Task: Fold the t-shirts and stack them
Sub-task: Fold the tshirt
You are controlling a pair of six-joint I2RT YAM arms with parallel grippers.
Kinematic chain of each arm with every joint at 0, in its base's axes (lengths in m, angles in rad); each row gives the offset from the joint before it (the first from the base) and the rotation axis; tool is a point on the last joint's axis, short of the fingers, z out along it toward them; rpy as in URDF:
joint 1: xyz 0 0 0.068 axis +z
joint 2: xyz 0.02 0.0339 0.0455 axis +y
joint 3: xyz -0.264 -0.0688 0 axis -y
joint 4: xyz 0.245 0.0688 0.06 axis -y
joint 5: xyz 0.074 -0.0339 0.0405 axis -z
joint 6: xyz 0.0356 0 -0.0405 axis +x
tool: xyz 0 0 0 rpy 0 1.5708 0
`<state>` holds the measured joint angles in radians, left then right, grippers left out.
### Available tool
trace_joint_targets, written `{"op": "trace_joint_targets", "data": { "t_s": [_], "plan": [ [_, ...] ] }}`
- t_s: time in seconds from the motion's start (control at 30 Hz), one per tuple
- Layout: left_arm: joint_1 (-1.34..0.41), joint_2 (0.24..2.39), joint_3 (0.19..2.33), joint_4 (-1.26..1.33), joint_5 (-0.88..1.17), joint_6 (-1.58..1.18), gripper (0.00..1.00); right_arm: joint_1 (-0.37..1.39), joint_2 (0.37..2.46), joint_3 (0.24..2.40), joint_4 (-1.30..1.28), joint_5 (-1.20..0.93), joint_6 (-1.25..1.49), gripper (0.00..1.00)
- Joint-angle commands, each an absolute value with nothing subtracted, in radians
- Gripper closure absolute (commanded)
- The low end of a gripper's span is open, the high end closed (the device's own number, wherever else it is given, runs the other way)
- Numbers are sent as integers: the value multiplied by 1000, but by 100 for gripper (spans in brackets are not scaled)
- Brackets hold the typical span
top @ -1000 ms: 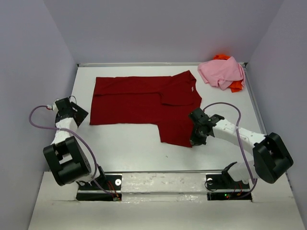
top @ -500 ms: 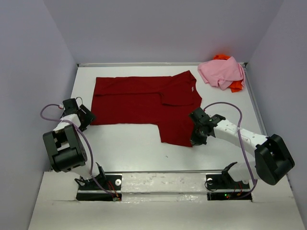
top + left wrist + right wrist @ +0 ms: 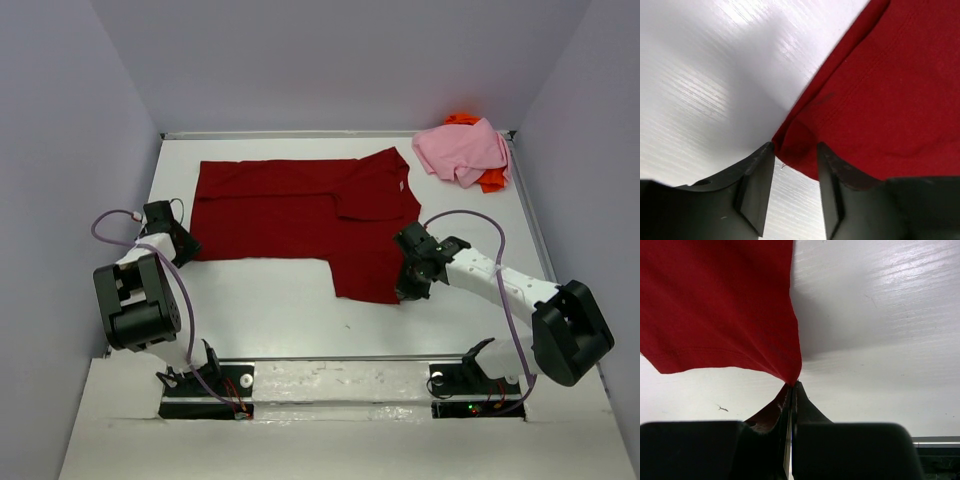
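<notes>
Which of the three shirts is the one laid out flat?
The dark red t-shirt, spread across the table. The light pink t-shirt and the bright orange t-shirt lie bunched in the far right corner.

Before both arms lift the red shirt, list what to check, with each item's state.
1. The right gripper is shut on the near right corner of the dark red t-shirt: ok.
2. The left gripper is clamped on the near left corner: not ok; the jaws stand apart with the corner between them.
3. The pink t-shirt and orange t-shirt are out of the way: ok, piled at the far right corner, apart from the red one.
4. How many cloth layers the right gripper holds: cannot tell.
</notes>
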<state>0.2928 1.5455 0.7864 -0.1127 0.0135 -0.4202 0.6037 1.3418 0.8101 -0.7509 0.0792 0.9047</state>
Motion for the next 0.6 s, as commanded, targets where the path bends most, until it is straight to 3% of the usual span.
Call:
{"op": "trace_joint_targets", "data": {
  "t_s": [0.0,0.03,0.07,0.13,0.2,0.57],
  "plan": [
    [293,1577,811,-149,-11,-417,60,612,1341,850,-769,98,903,100],
    [293,1581,813,-149,-9,-417,66,612,1342,854,-773,101,905,100],
    [293,1580,813,-150,-12,-416,66,612,1342,856,-773,101,905,100],
    [293,1568,811,-153,-23,-414,89,612,1344,865,-781,104,905,100],
    [293,1559,811,-155,-28,-416,100,612,1342,874,-782,107,905,100],
    [293,1480,877,-155,-29,-380,100,612,1333,1098,-825,231,838,100]
  ]
}}
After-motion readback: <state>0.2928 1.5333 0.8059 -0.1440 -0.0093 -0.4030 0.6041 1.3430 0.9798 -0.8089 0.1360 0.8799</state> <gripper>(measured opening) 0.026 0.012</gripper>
